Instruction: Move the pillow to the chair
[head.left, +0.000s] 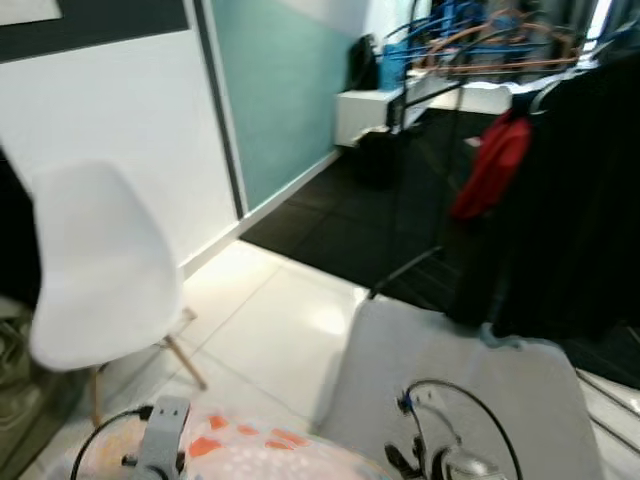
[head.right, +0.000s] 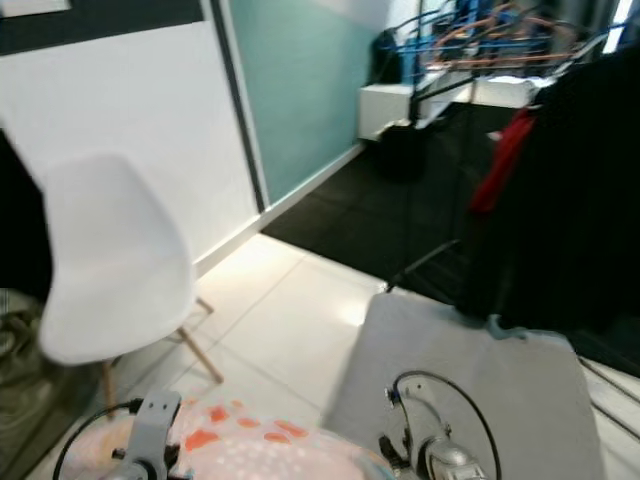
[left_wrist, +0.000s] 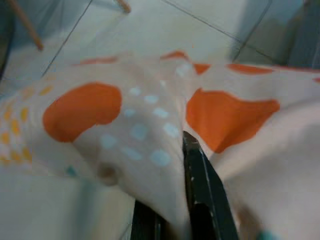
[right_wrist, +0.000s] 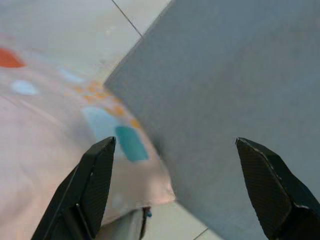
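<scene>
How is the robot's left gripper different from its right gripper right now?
The left gripper is shut on the pillow, its fingers buried in spotted fabric; the right gripper is open with its fingers spread wide apart.
The left gripper holds something; the right gripper holds nothing, hanging beside the pillow's edge over a grey mat.
Both have black fingers and sit low by the pillow.

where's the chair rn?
In the eye views the white chair stands ahead on the robot's left, against the white wall, beyond the pillow held low at the frame's bottom edge by the left gripper.
</scene>
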